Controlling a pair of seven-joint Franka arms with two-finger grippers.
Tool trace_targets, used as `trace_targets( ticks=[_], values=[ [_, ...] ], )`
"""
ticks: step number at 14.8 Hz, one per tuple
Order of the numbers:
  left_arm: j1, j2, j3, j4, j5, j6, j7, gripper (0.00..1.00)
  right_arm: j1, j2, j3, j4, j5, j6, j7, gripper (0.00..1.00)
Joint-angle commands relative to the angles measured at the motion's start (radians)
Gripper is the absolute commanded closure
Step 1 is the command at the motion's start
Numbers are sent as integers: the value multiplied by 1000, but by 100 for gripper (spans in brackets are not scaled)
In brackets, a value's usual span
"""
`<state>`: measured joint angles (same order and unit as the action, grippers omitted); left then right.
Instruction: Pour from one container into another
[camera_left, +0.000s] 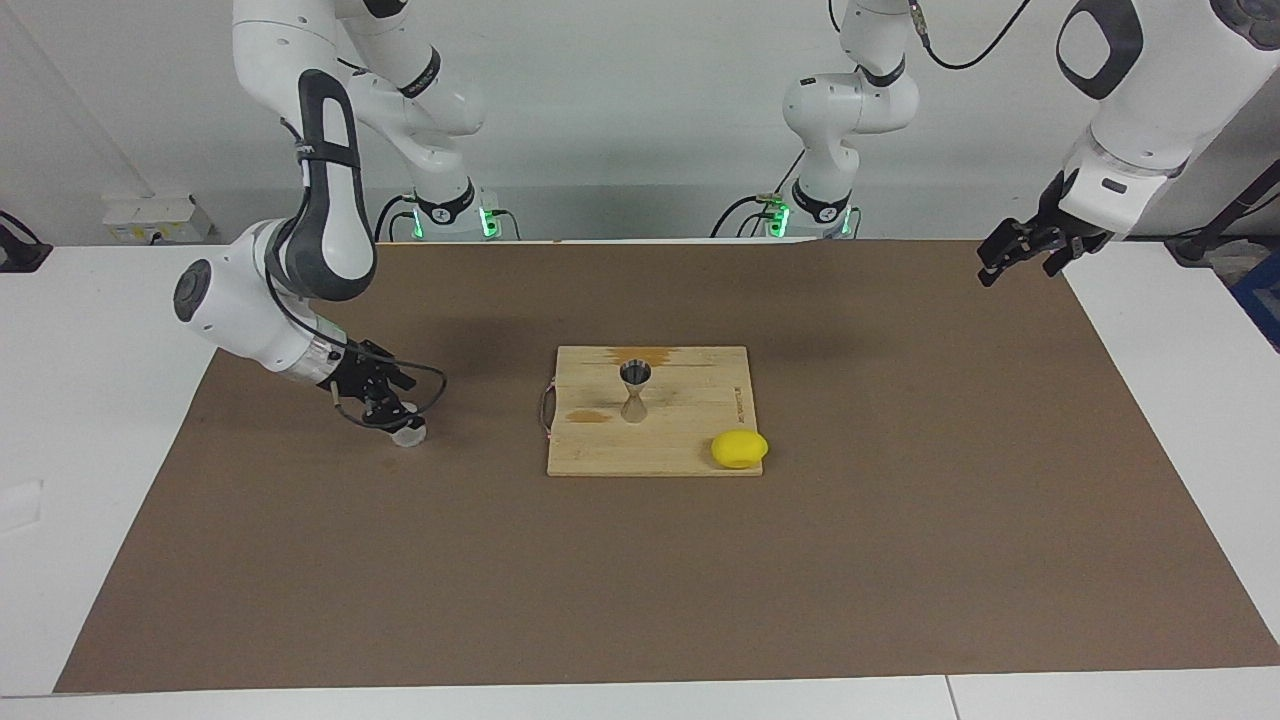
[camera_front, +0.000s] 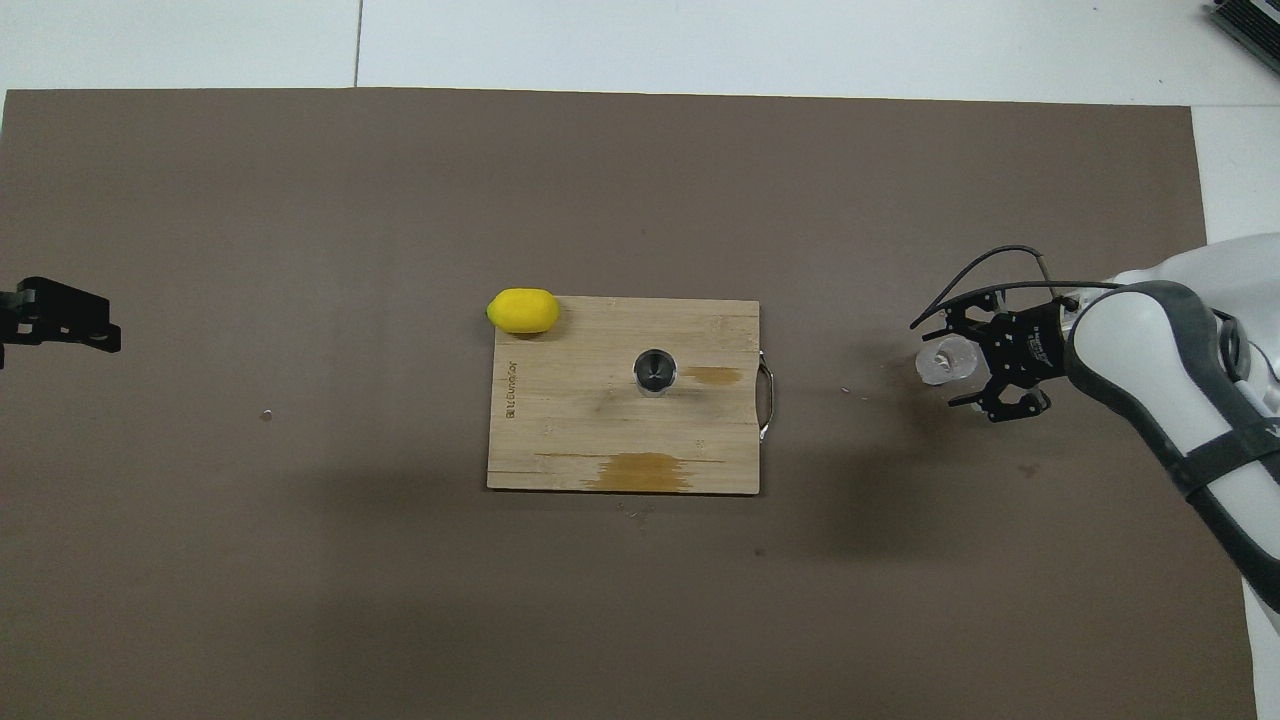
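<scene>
- Brown matting (camera_left: 900, 560) is covering most of a white table (camera_left: 90, 420), with a pale wall rising at the robots' end.
- A wooden cutting board (camera_left: 690, 440) (camera_front: 560, 440) is lying near the middle of the mat, its metal handle pointing toward the right arm's end of the table.
- The steel jigger (camera_left: 635, 392) (camera_front: 655, 372) is standing upright near the middle of the board, a little toward the edge farther from the robots.
- A yellow lemon (camera_left: 739, 448) (camera_front: 522, 310) is sitting at the board's corner that is farther from the robots and toward the left arm's end, overhanging the edge.
- The clear cup (camera_left: 408, 433) (camera_front: 945, 362) is resting on the mat toward the right arm's end, well apart from the board; it appears to be lying on its side, though that is hard to tell for sure.
- The right gripper (camera_left: 385, 408) (camera_front: 985, 365) is hanging low just over the cup, on the side toward the right arm's end, with its fingers spread apart and not clamping it.
- The left gripper (camera_left: 1020, 255) (camera_front: 60, 320) is waiting in the air over the mat's edge at the left arm's end, with its jaws standing wide and holding nothing.
</scene>
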<state>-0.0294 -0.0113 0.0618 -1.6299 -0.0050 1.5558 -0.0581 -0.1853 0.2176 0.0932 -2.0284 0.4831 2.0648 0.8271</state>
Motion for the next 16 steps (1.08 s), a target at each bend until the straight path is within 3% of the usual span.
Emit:
trace_targets(
  ticks=[1, 13, 16],
  values=[
    [2, -32, 0, -41, -12, 18, -12, 0, -6, -72, 2, -15, -55, -20, -43, 5],
    [2, -32, 0, -41, -12, 18, -12, 0, 101, -230, 13, 14, -435, -72, -439, 1],
    [2, -32, 0, -41, -12, 18, -12, 0, 101, -247, 13, 89, -469, -104, -569, 1]
  ],
)
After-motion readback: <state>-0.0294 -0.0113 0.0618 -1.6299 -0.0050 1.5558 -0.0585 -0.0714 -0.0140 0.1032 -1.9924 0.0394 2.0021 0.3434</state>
